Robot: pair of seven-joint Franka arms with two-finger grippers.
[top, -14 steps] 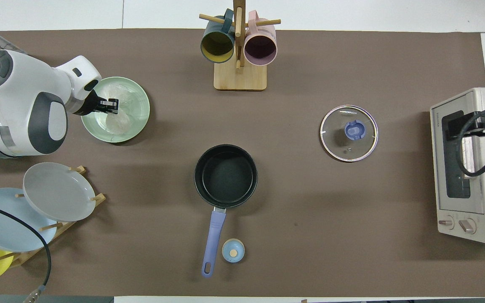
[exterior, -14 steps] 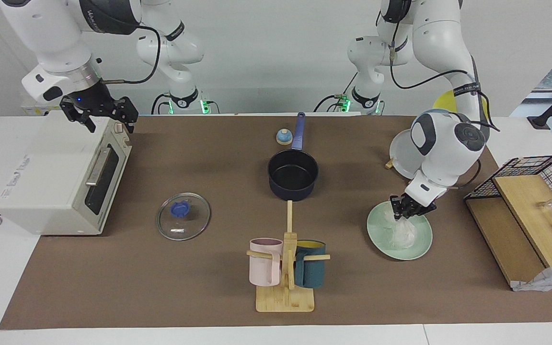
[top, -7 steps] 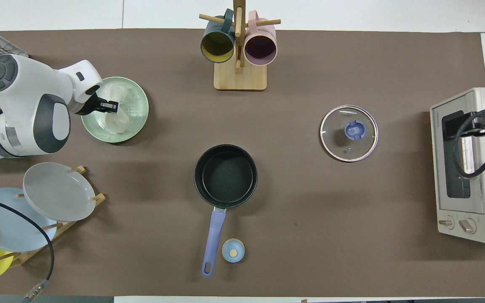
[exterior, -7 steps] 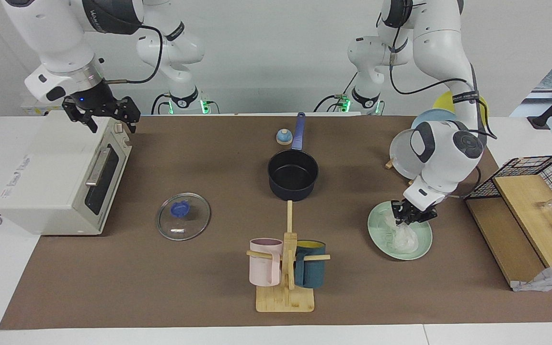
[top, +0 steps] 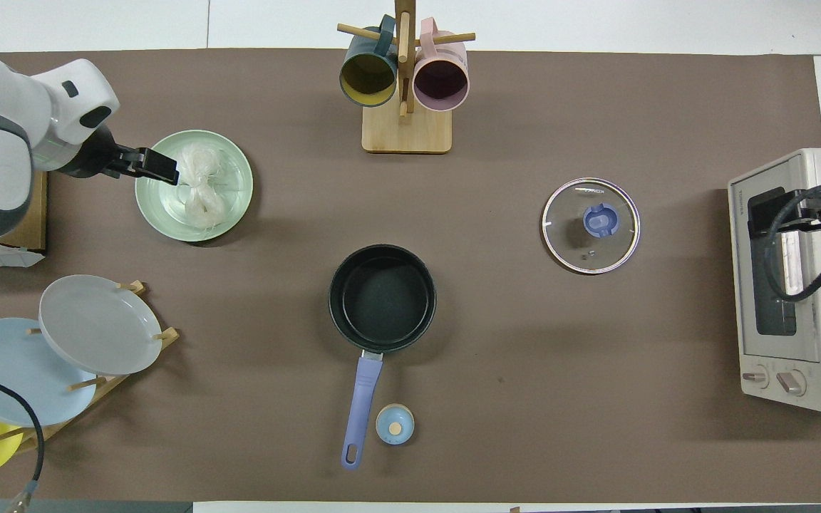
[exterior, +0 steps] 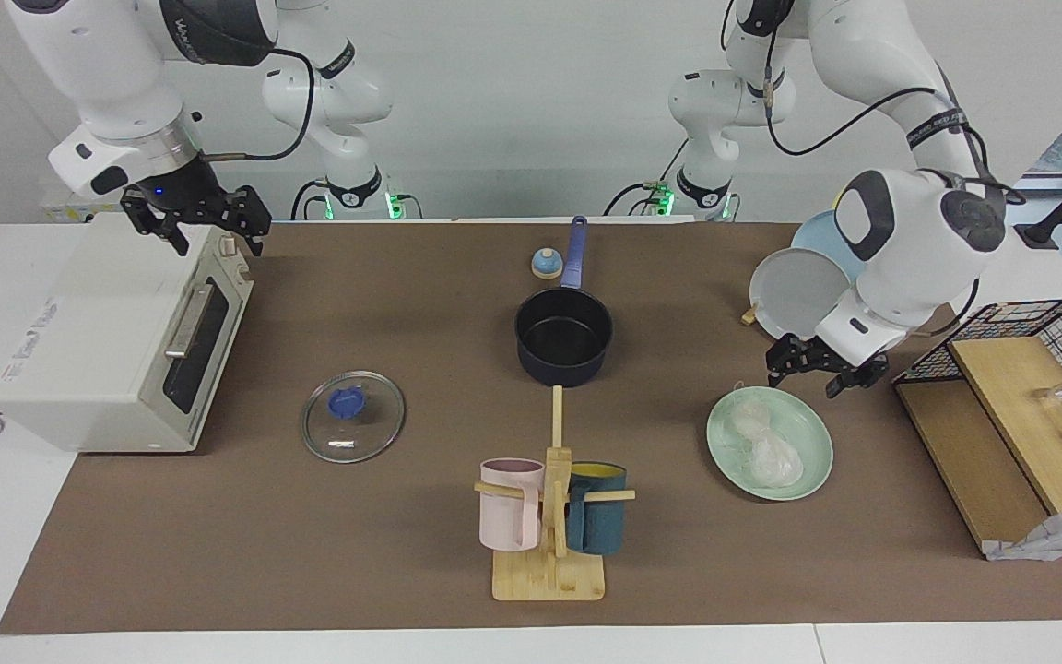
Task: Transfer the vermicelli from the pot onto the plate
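- The vermicelli (exterior: 761,445) lies on the plate (exterior: 813,432), toward the left arm's end of the table.
- The left gripper (exterior: 816,367) hangs above the plate's robot-side rim, fingers spread, holding nothing.
- The pot (exterior: 563,337) is empty.
- The right gripper (exterior: 197,224) waits open over the toaster oven (exterior: 88,341).

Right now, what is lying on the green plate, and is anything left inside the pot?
The vermicelli lies on the plate. Whatever the bundle covers cannot be seen. The pot shows only its bare black bottom.
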